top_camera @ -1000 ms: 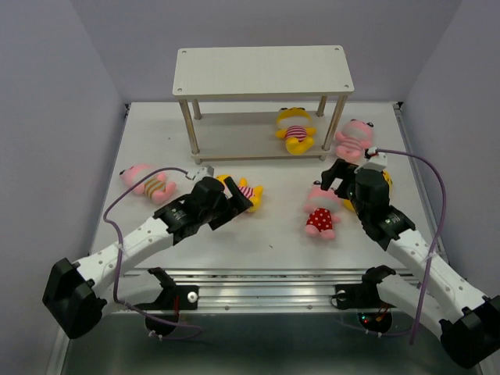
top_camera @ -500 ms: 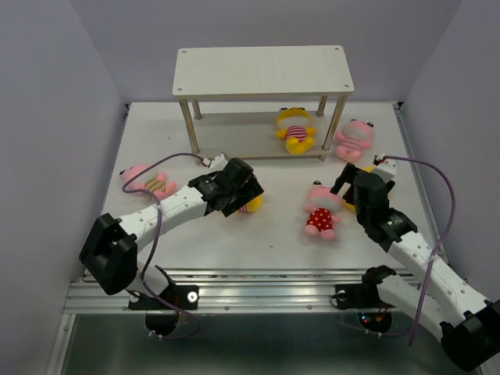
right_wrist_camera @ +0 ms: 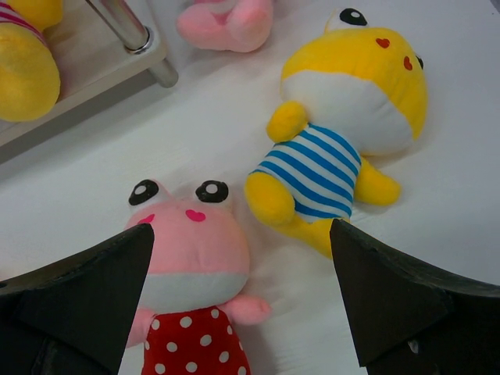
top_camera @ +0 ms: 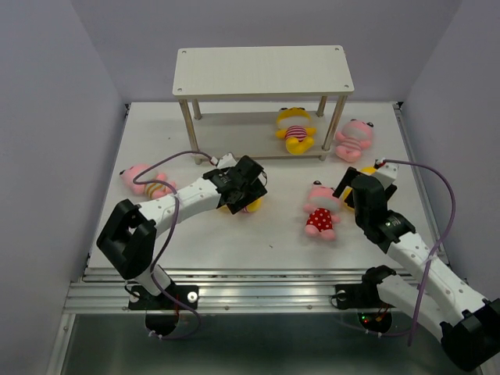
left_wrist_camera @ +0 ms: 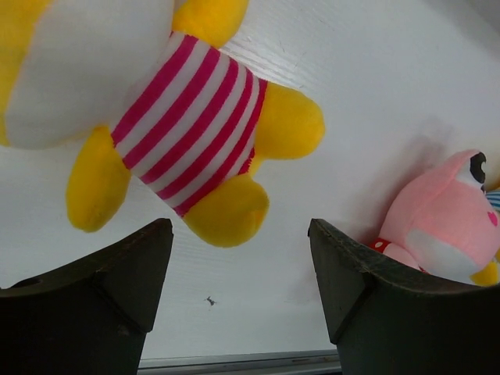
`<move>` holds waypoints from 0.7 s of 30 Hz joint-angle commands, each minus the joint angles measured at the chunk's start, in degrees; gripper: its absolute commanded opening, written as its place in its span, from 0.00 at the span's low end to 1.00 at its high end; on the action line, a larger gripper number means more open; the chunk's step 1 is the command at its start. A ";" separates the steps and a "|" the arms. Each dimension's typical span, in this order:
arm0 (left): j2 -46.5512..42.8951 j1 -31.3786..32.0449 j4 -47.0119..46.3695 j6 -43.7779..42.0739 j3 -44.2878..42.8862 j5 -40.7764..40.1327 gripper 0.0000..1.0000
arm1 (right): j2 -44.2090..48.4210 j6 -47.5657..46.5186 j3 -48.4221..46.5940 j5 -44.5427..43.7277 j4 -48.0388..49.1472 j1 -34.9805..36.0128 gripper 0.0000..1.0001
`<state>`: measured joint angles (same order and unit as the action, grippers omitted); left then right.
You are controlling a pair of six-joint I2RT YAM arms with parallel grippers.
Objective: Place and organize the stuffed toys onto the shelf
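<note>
Top external: we look down from above and behind the arm bases toward the far wall, far enough back to take in the whole table (top_camera: 266, 234), the shelf (top_camera: 262, 72) and both arms.
Left wrist: we hang close over the table, facing down past the left gripper (left_wrist_camera: 238, 234) at the yellow toy in pink stripes (left_wrist_camera: 187, 117).
Right wrist: equally close, we look forward and down past the right gripper (right_wrist_camera: 242, 234) with a shelf leg (right_wrist_camera: 129, 31) at the upper left.
Shared by both wrists: the pink toy in red polka dots (left_wrist_camera: 437, 226), at the left wrist's right edge and the right wrist's lower left.
Shared with the top view: both those toys, seen small.
</note>
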<state>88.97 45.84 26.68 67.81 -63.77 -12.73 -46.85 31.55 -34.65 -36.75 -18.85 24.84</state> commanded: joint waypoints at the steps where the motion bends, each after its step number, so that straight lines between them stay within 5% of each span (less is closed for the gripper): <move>1: 1.38 0.47 1.98 -0.31 -3.12 -1.95 0.78 | 1.41 0.09 0.29 -2.97 0.83 0.12 1.00; 13: 4.11 1.00 4.17 -0.05 -3.65 -4.40 0.58 | 1.59 -0.09 0.55 -3.33 0.75 0.12 1.00; 21: 4.28 1.09 5.14 -1.18 -4.08 -5.46 0.00 | 1.50 -0.09 0.73 -3.59 0.83 0.12 1.00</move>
<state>93.71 46.52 29.85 67.77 -65.36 -15.49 -46.09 31.51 -33.87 -38.13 -19.00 24.84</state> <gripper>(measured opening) 0.134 0.998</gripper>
